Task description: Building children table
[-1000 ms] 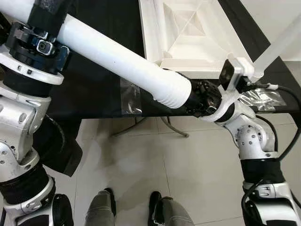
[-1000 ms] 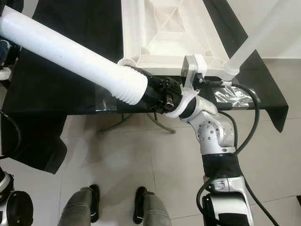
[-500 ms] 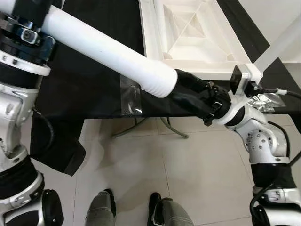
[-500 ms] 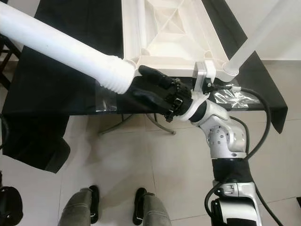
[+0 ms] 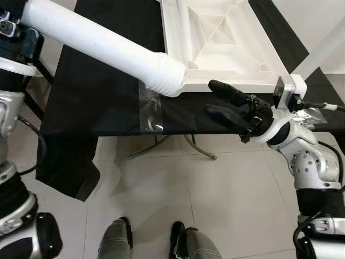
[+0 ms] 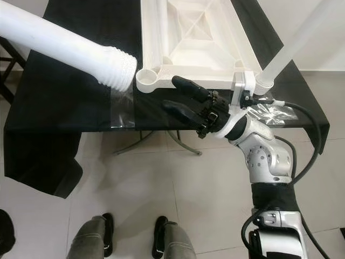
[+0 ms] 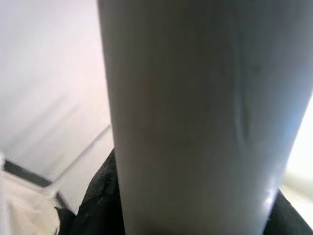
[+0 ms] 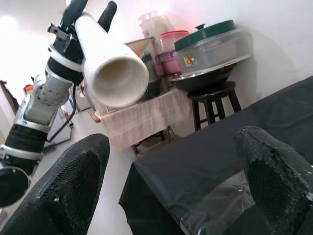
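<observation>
Table leg (image 6: pixel 64 49) beside tabletop (image 6: pixel 188 38) corner

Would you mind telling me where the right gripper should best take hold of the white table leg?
Probably the smooth shaft just behind the threaded end of the table leg, approached from the near side. The right gripper is open nearby, and holding clear of the threads leaves them free for the corner socket.

light: bright, even, diffuse
glare: white tabletop (image 5: pixel 226 38) washed out
shadows: soft, on floor (image 5: pixel 161 183) under the counter (image 5: pixel 102 97)
blur: left wrist view, white leg (image 7: pixel 195 117) out of focus
</observation>
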`<state>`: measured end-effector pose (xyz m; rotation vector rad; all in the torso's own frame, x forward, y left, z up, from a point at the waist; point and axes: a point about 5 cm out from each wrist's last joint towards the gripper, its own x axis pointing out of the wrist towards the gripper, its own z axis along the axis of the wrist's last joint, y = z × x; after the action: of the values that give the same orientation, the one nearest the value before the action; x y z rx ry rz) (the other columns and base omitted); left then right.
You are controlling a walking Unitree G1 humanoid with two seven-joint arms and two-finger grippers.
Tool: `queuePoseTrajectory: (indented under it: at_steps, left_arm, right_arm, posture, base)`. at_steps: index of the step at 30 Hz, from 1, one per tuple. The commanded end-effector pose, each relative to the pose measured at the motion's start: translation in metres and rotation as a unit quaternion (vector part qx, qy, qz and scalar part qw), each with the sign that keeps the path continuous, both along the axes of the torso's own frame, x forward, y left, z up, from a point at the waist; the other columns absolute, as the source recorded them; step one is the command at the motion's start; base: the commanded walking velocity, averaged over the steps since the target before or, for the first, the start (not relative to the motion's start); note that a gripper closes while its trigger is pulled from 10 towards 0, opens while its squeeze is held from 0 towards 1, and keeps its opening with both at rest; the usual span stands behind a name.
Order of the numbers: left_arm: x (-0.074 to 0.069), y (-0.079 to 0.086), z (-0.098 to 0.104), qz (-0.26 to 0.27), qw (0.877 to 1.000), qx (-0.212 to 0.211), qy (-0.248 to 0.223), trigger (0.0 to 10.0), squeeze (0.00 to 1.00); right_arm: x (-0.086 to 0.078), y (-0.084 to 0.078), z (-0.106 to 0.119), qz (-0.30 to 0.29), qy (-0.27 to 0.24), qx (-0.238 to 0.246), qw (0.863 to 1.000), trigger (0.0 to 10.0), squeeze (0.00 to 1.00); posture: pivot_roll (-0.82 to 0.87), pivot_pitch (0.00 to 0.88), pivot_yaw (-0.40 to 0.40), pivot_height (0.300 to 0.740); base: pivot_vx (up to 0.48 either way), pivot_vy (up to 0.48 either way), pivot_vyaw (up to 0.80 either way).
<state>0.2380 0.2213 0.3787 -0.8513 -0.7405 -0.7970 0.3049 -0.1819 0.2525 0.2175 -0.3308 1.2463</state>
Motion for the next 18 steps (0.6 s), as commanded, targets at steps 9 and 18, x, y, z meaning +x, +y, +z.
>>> queuePoseTrajectory:
  at_steps: [9, 18]
  left_arm:
    - [0.010, -0.060, -0.026, 0.040, 0.924, 0.380, -0.012, 0.0, 0.00]
    - [0.016, -0.111, -0.022, -0.097, 0.890, 0.438, -0.085, 0.0, 0.00]
  right_arm:
    - [-0.006, 0.004, 0.023, 0.051, -0.053, -0.039, 0.997, 10.0, 1.00]
    - [0.020, 0.072, -0.018, 0.073, -0.061, -0.199, 0.975, 10.0, 0.00]
  posture:
    - [0.18, 0.206, -0.119, 0.740]
    - [0.19, 0.183, -0.128, 0.740]
  base:
    - [0.000, 0.000, 0.00]
    - [0.000, 0.000, 0.00]
